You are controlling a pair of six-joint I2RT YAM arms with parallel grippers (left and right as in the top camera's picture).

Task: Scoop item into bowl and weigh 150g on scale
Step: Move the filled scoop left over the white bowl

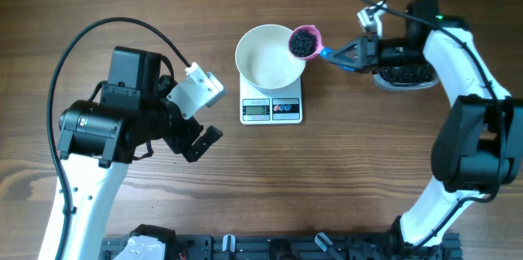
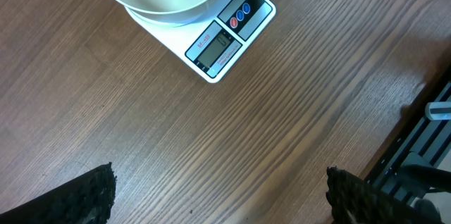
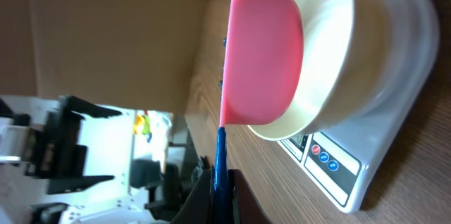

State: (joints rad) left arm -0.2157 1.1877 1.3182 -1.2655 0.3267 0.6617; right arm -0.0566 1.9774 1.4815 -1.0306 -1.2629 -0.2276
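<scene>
Brown wood-grain table [image 1: 368, 178], white bowl [image 1: 263, 60] on white scale [image 1: 271, 110], pink scoop [image 3: 261, 62] at rim

The scale [image 1: 271, 106] sits on the counter [image 1: 343, 178] near the middle, display side toward the near edge. The bowl [image 1: 263, 57] stands on the scale. The scoop [image 3: 262, 55] hangs over the bowl's right rim (beads [image 1: 303, 42] lie in it), its handle in the right hand [image 1: 331, 53]. A tub [image 1: 402, 78] lies further right, partly under that hand. The left hand [image 1: 196, 140] is left of the scale, nearer the near edge.
</scene>
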